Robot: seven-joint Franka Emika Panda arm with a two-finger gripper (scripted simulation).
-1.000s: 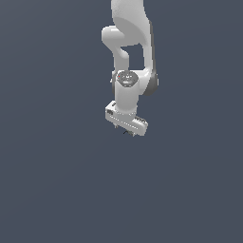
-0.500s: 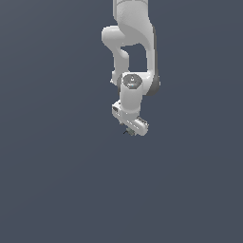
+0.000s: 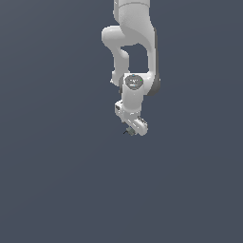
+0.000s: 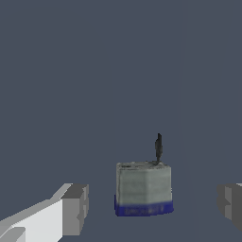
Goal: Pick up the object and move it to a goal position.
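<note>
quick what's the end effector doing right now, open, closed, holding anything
End effector: open, holding nothing. Its fingers stand apart on either side of the grey block with the blue base, not touching it.

Object [image 4: 143,189]: small grey-white block, blue band along one edge, thin dark stem; between my fingers [image 4: 75,209], touching neither.

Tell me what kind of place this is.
Likely a bare simulated test scene: a flat, featureless grey ground, a lone white robot arm, and one small grey block with a blue base between the open tool's fingers.
</note>
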